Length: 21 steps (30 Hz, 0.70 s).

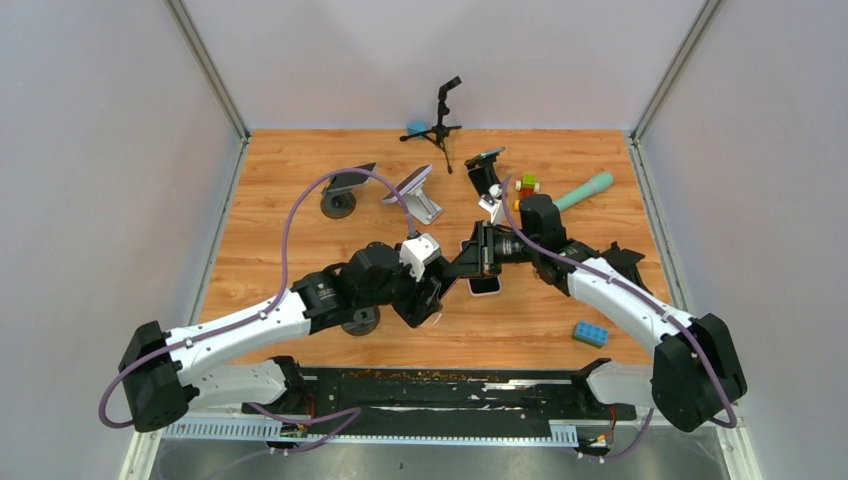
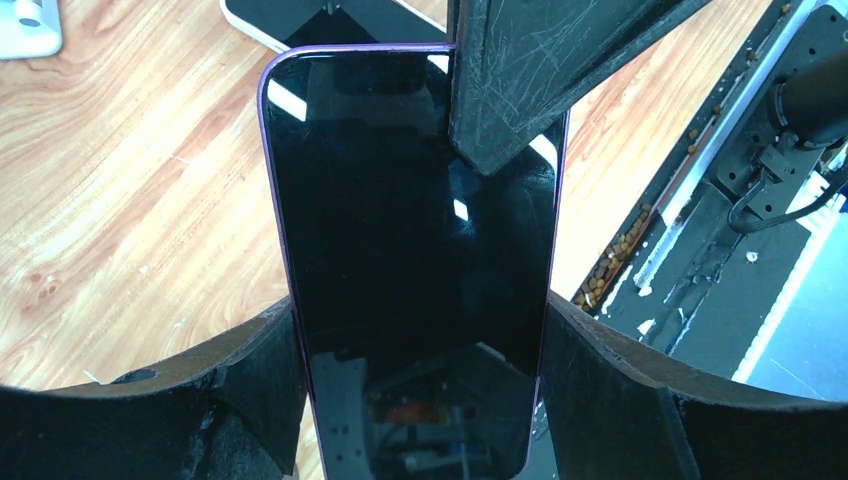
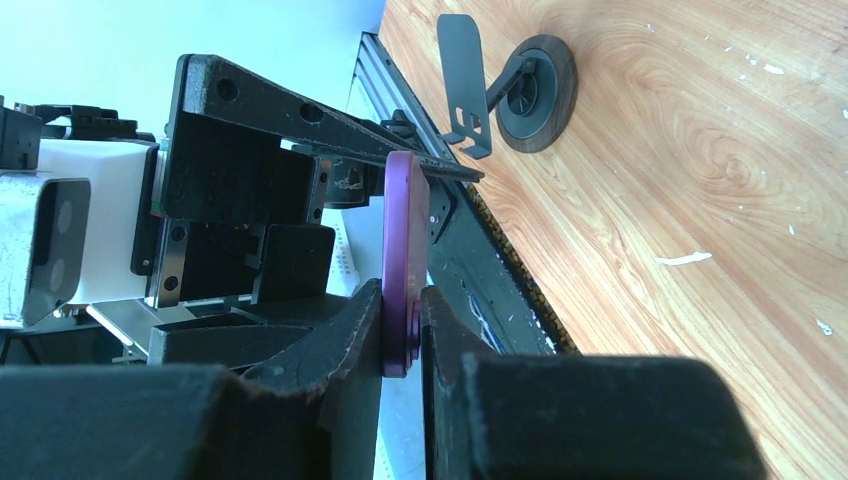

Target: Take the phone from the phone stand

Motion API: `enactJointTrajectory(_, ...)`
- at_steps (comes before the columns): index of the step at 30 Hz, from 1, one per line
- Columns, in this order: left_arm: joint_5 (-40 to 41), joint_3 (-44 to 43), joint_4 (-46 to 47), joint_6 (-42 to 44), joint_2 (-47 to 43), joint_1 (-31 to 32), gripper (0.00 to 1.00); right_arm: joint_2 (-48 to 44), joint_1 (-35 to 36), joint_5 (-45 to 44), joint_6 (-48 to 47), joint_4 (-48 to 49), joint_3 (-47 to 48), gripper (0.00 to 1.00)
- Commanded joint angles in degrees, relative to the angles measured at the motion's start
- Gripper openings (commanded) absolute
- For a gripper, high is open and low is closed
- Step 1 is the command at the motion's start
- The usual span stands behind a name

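A purple-edged phone (image 2: 410,220) with a dark screen is held in the air between both grippers. My left gripper (image 2: 420,380) is shut on its two long edges; in the top view it sits at table centre (image 1: 432,300). My right gripper (image 3: 403,335) is shut across the phone (image 3: 405,240), one finger on the screen and one on the back, meeting the left gripper in the top view (image 1: 468,262). One right finger (image 2: 510,70) covers the screen's upper part. An empty black phone stand (image 3: 520,85) stands on the wood behind, its round base beside my left arm (image 1: 360,322).
Another phone (image 1: 485,285) lies flat under the grippers. At the back stand a black stand (image 1: 340,190), a white stand (image 1: 415,192) and a teal-phone stand (image 1: 485,165). A small tripod (image 1: 440,115), coloured blocks (image 1: 527,185), a teal handle (image 1: 585,188) and a blue brick (image 1: 590,333) lie around.
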State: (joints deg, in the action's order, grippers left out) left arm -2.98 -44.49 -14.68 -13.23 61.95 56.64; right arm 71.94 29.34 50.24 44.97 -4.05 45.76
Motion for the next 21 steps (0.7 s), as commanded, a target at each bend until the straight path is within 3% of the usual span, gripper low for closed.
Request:
enactJointTrajectory(1,0.2,-1.4,-0.9,-0.4,2.3,0.0,0.22,-0.3,0.4,3.2,1.0,5.2,0.6,0.0)
enactJointTrajectory(5,0.5,-2.1,-1.6,-1.1,2.9,0.0,0.01,0.1,0.4,3.7,1.0,5.1,1.0,0.08)
enactJointTrajectory(14,2.1,-1.3,-1.5,-1.6,0.4,-0.1,0.0,0.7,0.4,2.6,-0.9,2.0,0.6,0.46)
enactJointTrajectory(21,2.8,-0.7,-2.0,-1.9,-0.1,0.0,0.0,0.7,0.3,-1.3,-4.9,-3.5,1.6,0.59)
